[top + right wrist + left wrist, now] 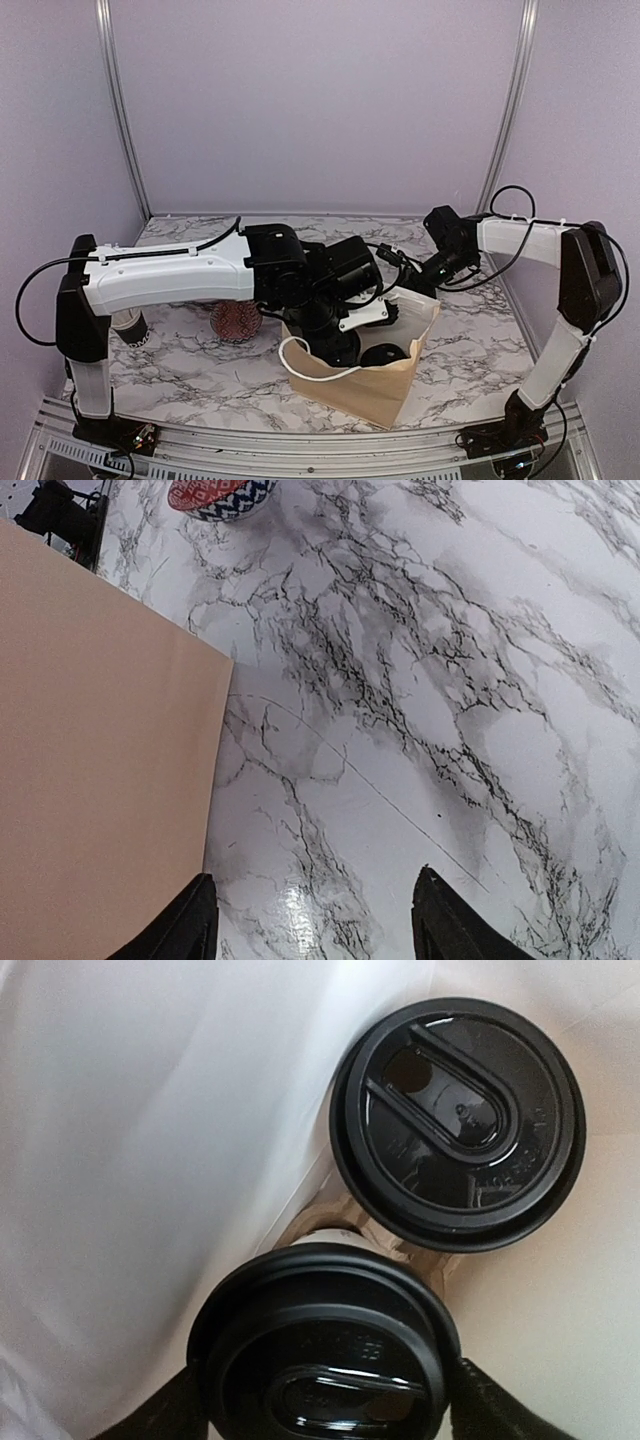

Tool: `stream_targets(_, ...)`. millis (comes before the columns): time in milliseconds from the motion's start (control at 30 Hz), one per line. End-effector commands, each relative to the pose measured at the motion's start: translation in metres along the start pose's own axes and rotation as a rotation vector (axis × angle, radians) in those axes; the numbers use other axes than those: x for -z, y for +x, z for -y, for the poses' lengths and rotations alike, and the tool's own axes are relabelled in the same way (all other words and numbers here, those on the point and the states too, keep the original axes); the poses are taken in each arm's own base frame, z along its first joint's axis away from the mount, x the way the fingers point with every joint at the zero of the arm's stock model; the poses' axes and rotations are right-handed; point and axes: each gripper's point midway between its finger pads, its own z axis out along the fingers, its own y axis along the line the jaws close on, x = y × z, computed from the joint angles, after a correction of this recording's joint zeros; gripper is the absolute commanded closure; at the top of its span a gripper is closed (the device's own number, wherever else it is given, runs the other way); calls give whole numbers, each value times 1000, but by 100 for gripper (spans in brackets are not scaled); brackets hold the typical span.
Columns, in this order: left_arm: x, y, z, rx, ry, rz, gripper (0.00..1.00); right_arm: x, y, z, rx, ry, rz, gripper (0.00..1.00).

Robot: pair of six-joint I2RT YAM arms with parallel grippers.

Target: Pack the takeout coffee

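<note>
Left gripper (325, 1407) down inside brown paper bag (370, 385), opening around black-lidded white paper cup (325, 1330). Second lidded cup (455, 1120) just beside it. Right gripper (315, 920) spread wide, empty, over marble table (450, 680).

Left arm (170, 280) reaching into the bag (370, 385)
The brown paper bag stands on the marble worktop (200, 370), a takeout coffee (385, 355) inside; the right gripper (412, 280) is at its far rim.
</note>
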Motion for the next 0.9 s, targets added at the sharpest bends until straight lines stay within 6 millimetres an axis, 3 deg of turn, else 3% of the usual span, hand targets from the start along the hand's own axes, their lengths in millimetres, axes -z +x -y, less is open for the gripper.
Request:
stream_targets(0,26,-1,13,18,50,24,12,8,-4,-3,6,4,19,36)
stream_targets(300,49,-13,2,11,1,85,1,16,-10,-6,7,11,24,36)
stream_targets(467,57,-17,-9,4,-55,99,1,17,-11,-7,3,13,22,36)
stream_targets(767,88,-39,-30,-4,-151,188,1,22,-16,-7,11,26,25,36)
stream_targets(867,91,-46,-42,-7,-212,199,1,22,-17,-6,12,30,25,36)
